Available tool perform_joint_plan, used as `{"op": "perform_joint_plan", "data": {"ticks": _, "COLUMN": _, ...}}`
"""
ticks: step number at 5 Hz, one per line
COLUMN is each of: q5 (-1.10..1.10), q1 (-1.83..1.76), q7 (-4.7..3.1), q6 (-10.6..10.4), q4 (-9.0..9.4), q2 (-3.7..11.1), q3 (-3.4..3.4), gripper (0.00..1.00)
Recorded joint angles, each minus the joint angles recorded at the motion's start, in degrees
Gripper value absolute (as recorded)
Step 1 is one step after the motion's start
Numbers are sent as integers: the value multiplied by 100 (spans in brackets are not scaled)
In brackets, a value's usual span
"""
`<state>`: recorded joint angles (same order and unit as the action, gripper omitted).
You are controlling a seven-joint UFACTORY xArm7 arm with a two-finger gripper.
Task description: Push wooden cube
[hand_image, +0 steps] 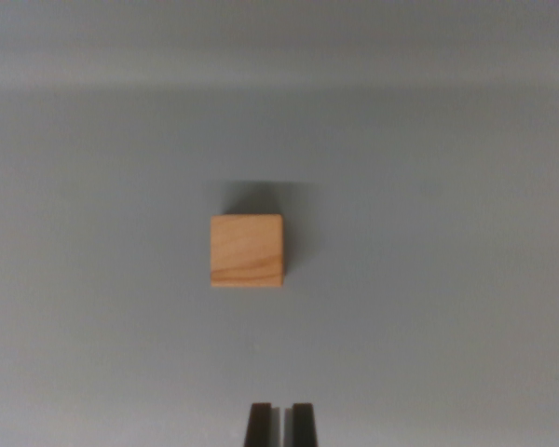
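Fingertips of the end effector (pixel 280 424) sit nearly pressed together, forming one blunt pusher aimed at the wooden cube (pixel 248 250) ahead.

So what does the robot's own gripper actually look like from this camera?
Only the tips of the gripper show, at the bottom edge of the wrist view: two dark, nearly black, flat-ended rectangular fingers with a thin pale gap between them. No cables, markings or arm body are visible.

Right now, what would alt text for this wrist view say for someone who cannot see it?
A small wooden cube sits alone near the middle of a plain grey surface. At the bottom edge, the two dark tips of the robot's pincer stand close together, apart from the cube.
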<state>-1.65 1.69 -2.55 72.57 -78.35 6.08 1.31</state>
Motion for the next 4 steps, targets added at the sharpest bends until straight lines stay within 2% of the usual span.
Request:
{"op": "perform_joint_plan", "data": {"ticks": 1, "q5": 2, "q1": -17, "q7": 2, "q6": -268, "q4": 194, "q2": 109, "q3": -18, "gripper": 0}}
{"op": "perform_joint_plan", "data": {"ticks": 2, "q5": 2, "q1": -17, "q7": 2, "q6": -268, "q4": 194, "q2": 109, "q3": -18, "gripper": 0}}
{"op": "perform_joint_plan", "data": {"ticks": 3, "q5": 4, "q1": -34, "q7": 5, "q6": -543, "q4": 393, "q2": 222, "q3": -36, "gripper": 0}}
{"op": "perform_joint_plan", "data": {"ticks": 4, "q5": 4, "q1": -34, "q7": 5, "q6": -543, "q4": 393, "q2": 222, "q3": -36, "gripper": 0}}
